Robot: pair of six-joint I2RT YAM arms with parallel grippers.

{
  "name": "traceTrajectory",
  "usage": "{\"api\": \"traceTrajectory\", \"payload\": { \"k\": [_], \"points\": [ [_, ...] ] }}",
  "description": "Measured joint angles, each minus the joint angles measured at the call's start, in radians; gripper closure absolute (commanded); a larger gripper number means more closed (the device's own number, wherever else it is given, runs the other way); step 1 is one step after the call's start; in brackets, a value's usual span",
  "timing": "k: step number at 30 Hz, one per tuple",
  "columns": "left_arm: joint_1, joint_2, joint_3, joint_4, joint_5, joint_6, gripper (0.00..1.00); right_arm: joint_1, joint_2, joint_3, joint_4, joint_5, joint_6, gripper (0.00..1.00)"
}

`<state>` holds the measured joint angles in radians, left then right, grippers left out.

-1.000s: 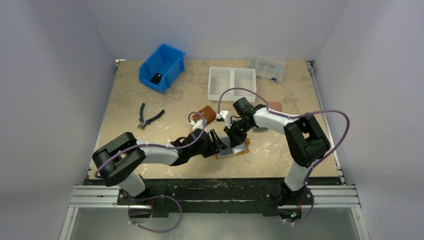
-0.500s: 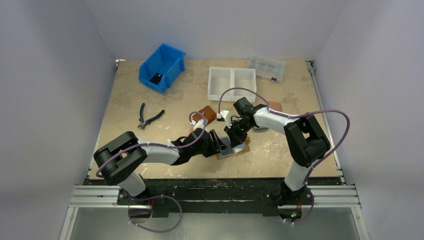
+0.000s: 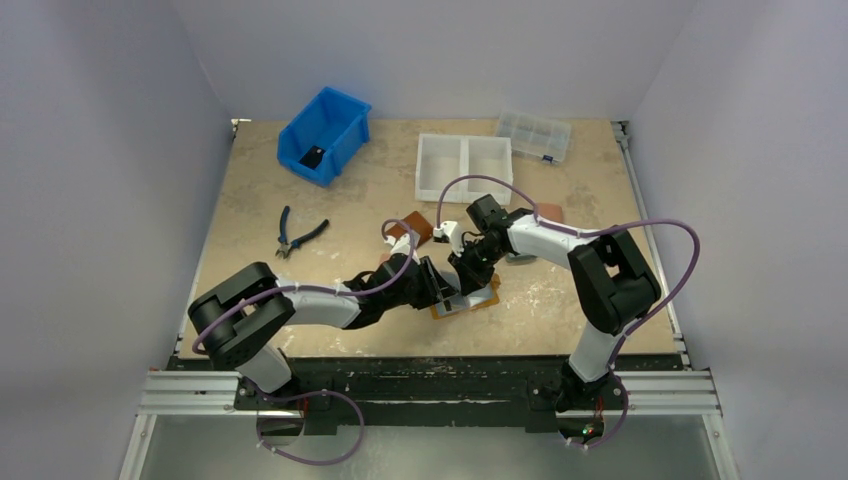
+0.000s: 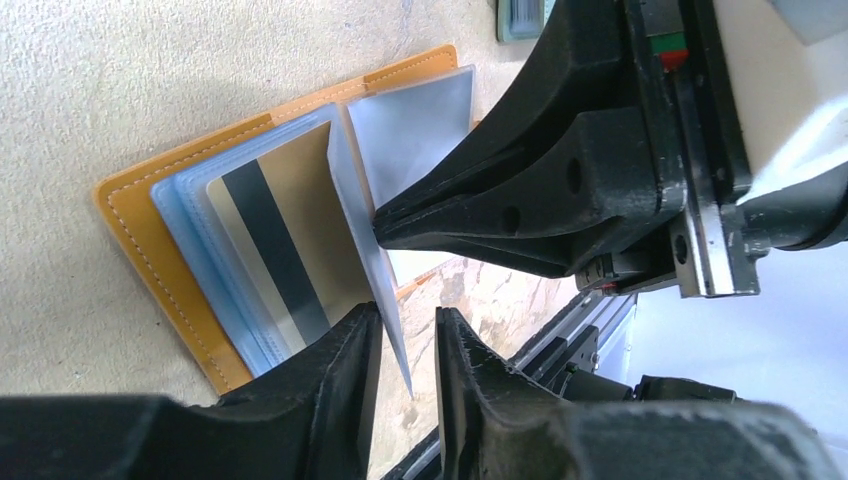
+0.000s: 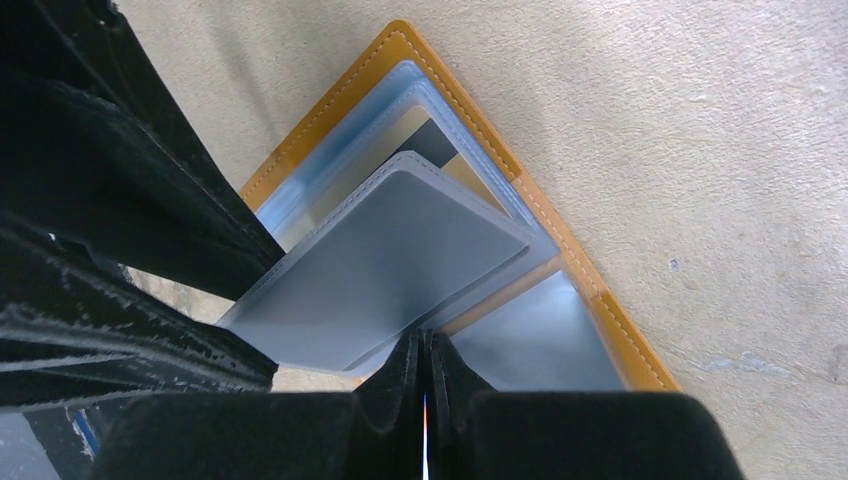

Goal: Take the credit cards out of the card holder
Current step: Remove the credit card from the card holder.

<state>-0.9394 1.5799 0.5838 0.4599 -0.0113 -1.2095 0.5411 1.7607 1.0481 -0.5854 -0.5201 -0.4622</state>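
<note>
Beige surface (image 3: 380, 190), boxed in by pale walls, with two arms bolted at its near edge. Item: card holder (image 4: 135, 215), mustard-orange, lying open and flat near the front centre, between the two arms, with clear bluish leaves fanned across its inner face. Item: gold credit card (image 4: 275, 250) with a dark stripe, lodged in the uppermost flat leaf. Item: one sleeve (image 5: 390, 260), lifted on edge out of the stack, apparently with a pale card inside. Right claw (image 5: 424, 350): pressed together, pinching that sleeve by its edge. Left claw (image 4: 407, 315): fingers narrowly spread, one on each side of the sleeve's free edge, neither pad seen touching it. Governing relation: the sleeve's edge runs from the right claw's pinch straight into the left claw's gap, so the left arm is nearer the free end. The likely next move is a nip there to hold the sleeve, while the right claw lets go. Also present, well apart: blue bin (image 3: 325, 135), white tray (image 3: 464, 167), clear box (image 3: 534, 135), pliers (image 3: 300, 232).
</note>
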Motion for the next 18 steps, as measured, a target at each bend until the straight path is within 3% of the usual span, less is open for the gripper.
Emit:
{"api": "traceTrajectory", "payload": {
  "k": [9,18],
  "points": [
    [0.0,0.032,0.002,0.016,0.0,0.036,0.71,-0.074,-0.042,0.0,-0.016,-0.058,0.001,0.92],
    [0.0,0.074,0.015,0.09,0.042,0.07,0.68,-0.143,-0.094,0.0,-0.014,-0.215,0.045,0.63]
  ]
}}
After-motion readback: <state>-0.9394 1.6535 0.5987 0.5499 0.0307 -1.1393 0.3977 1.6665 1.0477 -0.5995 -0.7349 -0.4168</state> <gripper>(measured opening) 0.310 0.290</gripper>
